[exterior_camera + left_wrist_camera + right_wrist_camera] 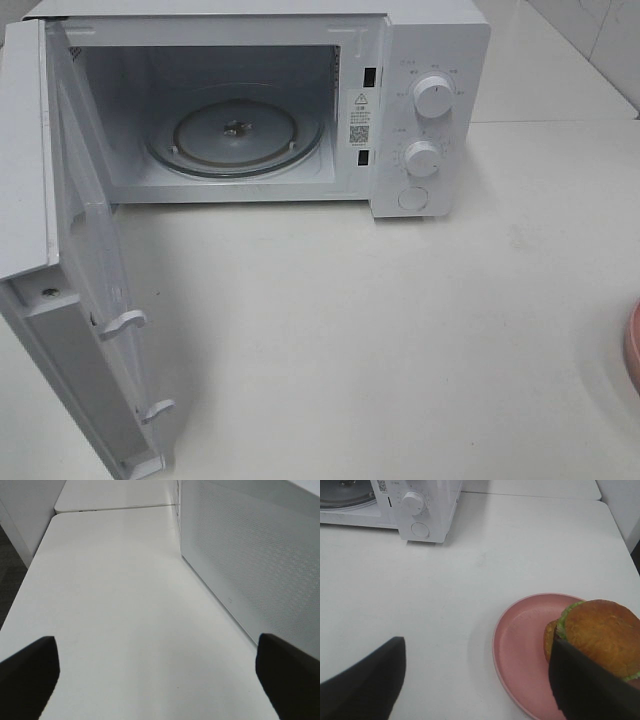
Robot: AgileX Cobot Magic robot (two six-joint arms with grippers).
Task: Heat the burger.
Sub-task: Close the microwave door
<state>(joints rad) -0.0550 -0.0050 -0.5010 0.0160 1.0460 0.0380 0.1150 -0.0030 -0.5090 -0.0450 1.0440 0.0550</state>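
burger with golden-brown bun and green lettuce [600, 635] sat on round pink plate [520, 650] on white tabletop [400, 330], well apart from white microwave oven [430, 60]. microwave door [70, 290] stood open, glass turntable [237, 132] bare. right claw [475, 680] spread wide, one finger beside burger, grasping nothing. left claw [157, 672] released above tabletop beside microwave's perforated side.

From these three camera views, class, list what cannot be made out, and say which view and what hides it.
- Burger: right wrist view; the right end effector's finger covers its near side, and the frame edge cuts it.
- Pink plate: exterior high view; only a sliver shows at the edge, the burger not at all.
- Microwave dial markings: exterior high view; too small to read.
- Both arms: absent from the exterior high view.
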